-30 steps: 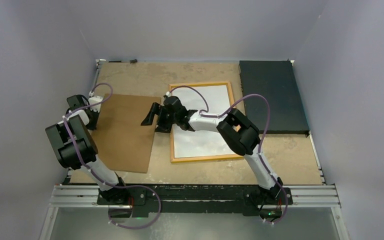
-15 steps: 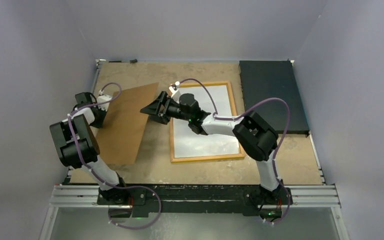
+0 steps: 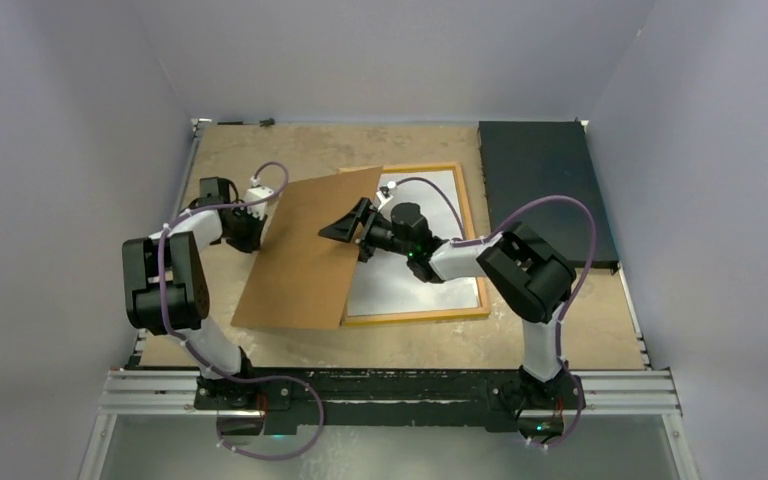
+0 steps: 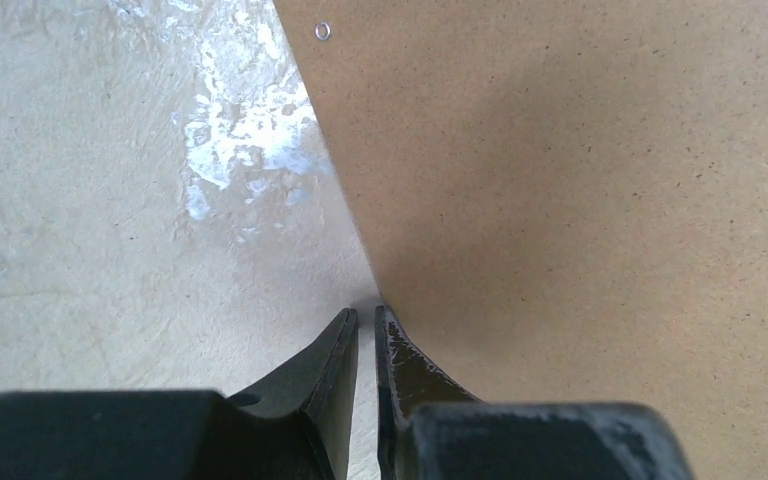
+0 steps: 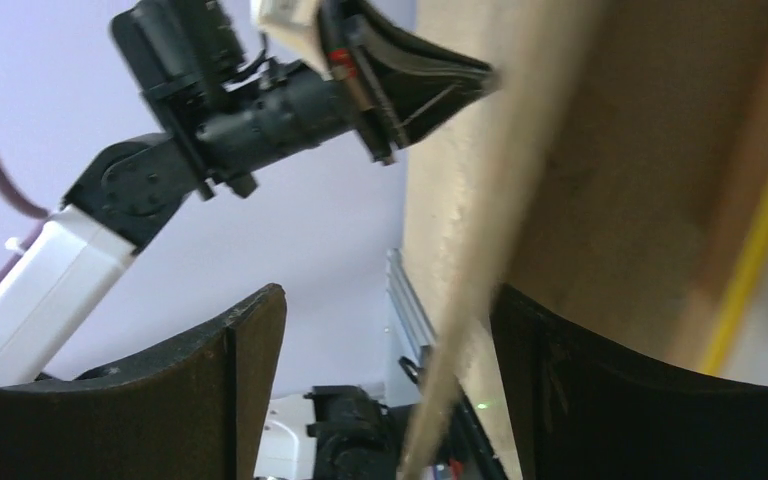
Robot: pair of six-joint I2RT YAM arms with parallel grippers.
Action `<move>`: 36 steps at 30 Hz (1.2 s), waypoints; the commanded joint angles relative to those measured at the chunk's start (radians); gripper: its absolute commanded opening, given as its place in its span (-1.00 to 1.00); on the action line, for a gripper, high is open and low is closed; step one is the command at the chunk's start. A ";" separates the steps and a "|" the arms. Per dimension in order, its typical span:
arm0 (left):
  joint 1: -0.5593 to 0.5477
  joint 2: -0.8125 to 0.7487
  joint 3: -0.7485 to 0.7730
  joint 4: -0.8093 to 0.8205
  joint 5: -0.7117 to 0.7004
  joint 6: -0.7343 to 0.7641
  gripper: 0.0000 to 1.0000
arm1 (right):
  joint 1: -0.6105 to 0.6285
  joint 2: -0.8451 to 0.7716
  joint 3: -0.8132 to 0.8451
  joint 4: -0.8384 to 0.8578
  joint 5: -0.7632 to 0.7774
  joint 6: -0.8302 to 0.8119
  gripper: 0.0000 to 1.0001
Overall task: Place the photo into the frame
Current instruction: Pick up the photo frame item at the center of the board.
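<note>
The frame [image 3: 415,317] lies flat right of the table's centre, and the photo [image 3: 420,280] rests inside it as a pale white-grey sheet. A plain brown backing board [image 3: 310,250] hangs tilted in the air, its right part over the frame's left side. My left gripper [image 3: 260,215] is shut on the board's left edge; the left wrist view shows its jaws [image 4: 367,325] nearly together at the edge of the board [image 4: 580,200]. My right gripper [image 3: 345,228] is open, and the board's right edge [image 5: 460,250] passes between its jaws [image 5: 390,295] near the right finger.
A dark rectangular mat [image 3: 545,195] lies at the back right. The worn tan table [image 3: 260,150] is walled on the left, back and right. A metal rail [image 3: 390,390] with both arm bases runs along the near edge.
The left gripper has swung the backing board rightward, now tilted over the frame's left side. The right gripper backed up to the right, its jaws narrowing a little around the board's edge.
</note>
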 commanded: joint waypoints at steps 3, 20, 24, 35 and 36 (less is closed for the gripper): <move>-0.018 0.031 -0.056 -0.128 0.074 -0.052 -0.80 | -0.034 -0.094 -0.057 0.005 0.013 -0.038 0.40; -0.018 -0.525 0.261 -0.336 0.335 0.259 0.66 | -0.108 -0.077 0.280 -0.206 0.012 -0.060 -1.00; -0.018 -0.639 0.280 -0.466 0.393 0.489 0.74 | -0.157 -0.021 0.462 -0.233 -0.010 0.000 -1.00; -0.018 -0.899 0.155 -0.580 0.380 0.991 0.72 | -0.201 -0.051 0.571 -0.287 -0.021 0.104 -1.00; -0.018 -0.934 0.116 -0.519 0.374 1.005 0.72 | -0.201 -0.059 0.558 -0.267 -0.024 0.124 -1.00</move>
